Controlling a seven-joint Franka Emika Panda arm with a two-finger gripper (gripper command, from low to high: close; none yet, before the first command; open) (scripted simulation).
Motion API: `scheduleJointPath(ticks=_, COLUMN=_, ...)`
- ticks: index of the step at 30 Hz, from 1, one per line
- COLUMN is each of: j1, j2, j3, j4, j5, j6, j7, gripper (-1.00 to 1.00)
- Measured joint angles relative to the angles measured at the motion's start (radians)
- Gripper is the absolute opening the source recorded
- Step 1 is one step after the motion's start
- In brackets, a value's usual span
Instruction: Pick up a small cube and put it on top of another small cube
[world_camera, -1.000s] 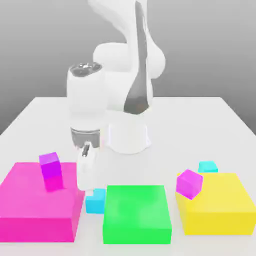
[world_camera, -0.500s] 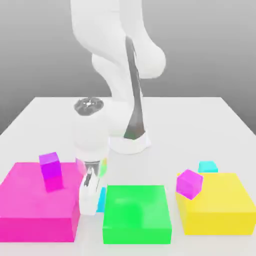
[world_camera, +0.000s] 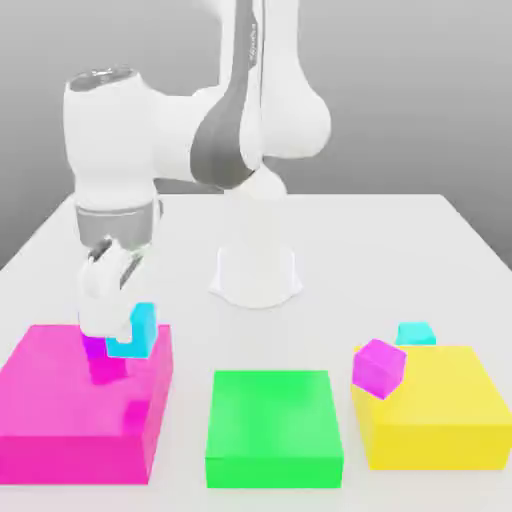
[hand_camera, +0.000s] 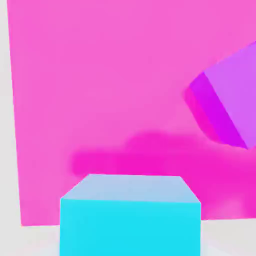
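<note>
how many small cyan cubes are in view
2: one small glossy cyan cube held in the gripper over the big flat pink block; another on the table behind the flat yellow block.

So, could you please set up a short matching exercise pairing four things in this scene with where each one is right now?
Things:
1. cyan cube in the fingers
2. second cyan cube
3. purple cube on the exterior view's right
4. green block

Places:
A. between the pink block and the yellow block
B. tilted on the yellow block's corner
C. held above the pink block
D. on the table behind the yellow block

Pairs: 1-C, 2-D, 3-B, 4-A
</note>
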Motion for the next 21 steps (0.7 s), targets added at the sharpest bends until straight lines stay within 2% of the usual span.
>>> scheduleJointPath(ticks=4, j1=-0.082, j2=-0.103, j3=-0.046, j4=-0.011, j5=-0.071, j6=-0.131, j7=-0.034, gripper=-1.00)
scheduleJointPath(ticks=9, j1=-0.096, j2=0.030, j3=-0.055, j4=-0.061, j5=-0.085, j6=0.037, j7=-0.034, gripper=-1.00)
scheduleJointPath(ticks=10, j1=-0.095, j2=0.050, j3=-0.056, j4=-0.067, j5=-0.084, j6=0.062, j7=-0.035, gripper=1.00)
scheduleJointPath(ticks=16, j1=-0.095, j2=0.060, j3=-0.057, j4=-0.070, j5=-0.084, j6=0.074, j7=-0.035, gripper=1.00)
scheduleJointPath(ticks=21, j1=-0.100, j2=-0.068, j3=-0.050, j4=-0.035, j5=-0.093, j6=-0.090, j7=-0.028, gripper=1.00)
